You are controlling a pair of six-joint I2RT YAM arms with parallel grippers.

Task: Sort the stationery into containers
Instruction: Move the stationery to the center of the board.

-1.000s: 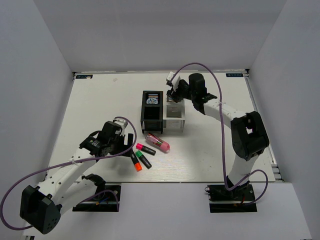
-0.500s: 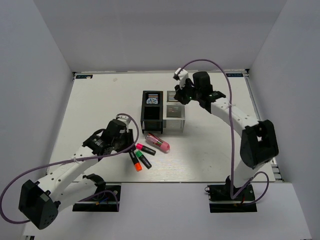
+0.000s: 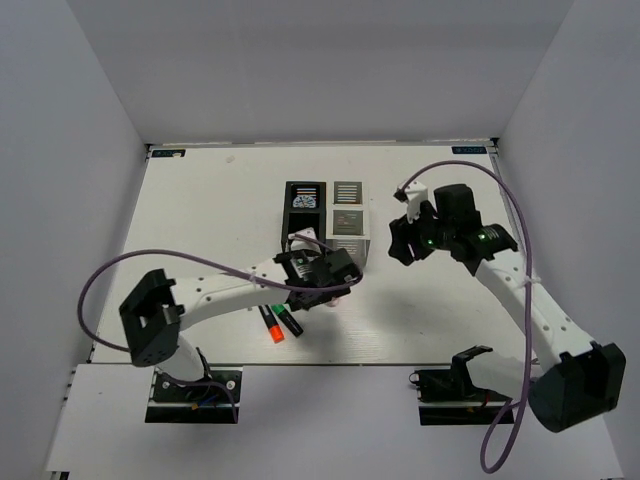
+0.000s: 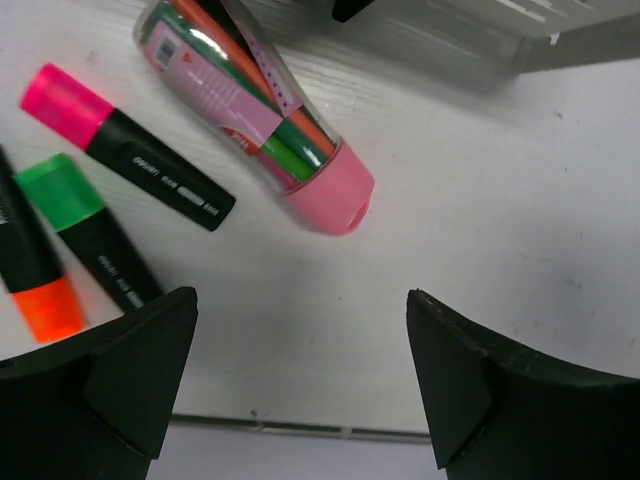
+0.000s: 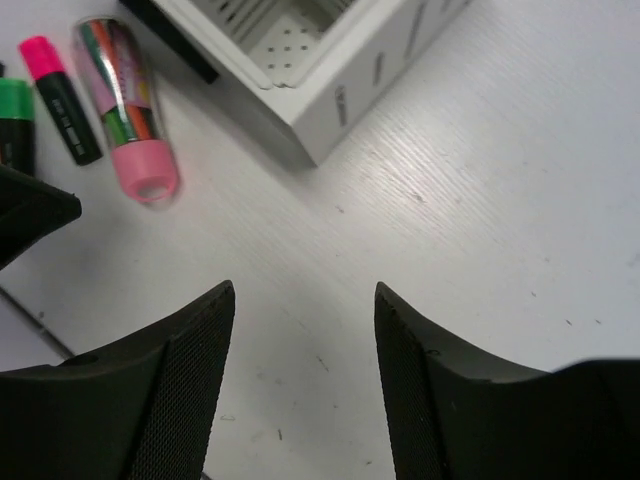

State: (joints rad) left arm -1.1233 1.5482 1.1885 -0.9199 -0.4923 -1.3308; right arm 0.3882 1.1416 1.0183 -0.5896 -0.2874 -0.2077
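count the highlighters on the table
3, lying together on the table beside the pink capsule case: pink-ended nearest it, green-ended next, orange-ended at the left wrist view's edge, partly cut off. More could be hidden inside the bins.

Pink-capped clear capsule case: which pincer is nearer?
Left. The left pincer hangs open close over the pink-capped clear capsule case. The right pincer, also open, sits farther off, to the right of the white slotted bin.

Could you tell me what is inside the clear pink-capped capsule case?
The clear pink-capped capsule case shows slim orange and green sticks and a pink label; the cap hides their ends.
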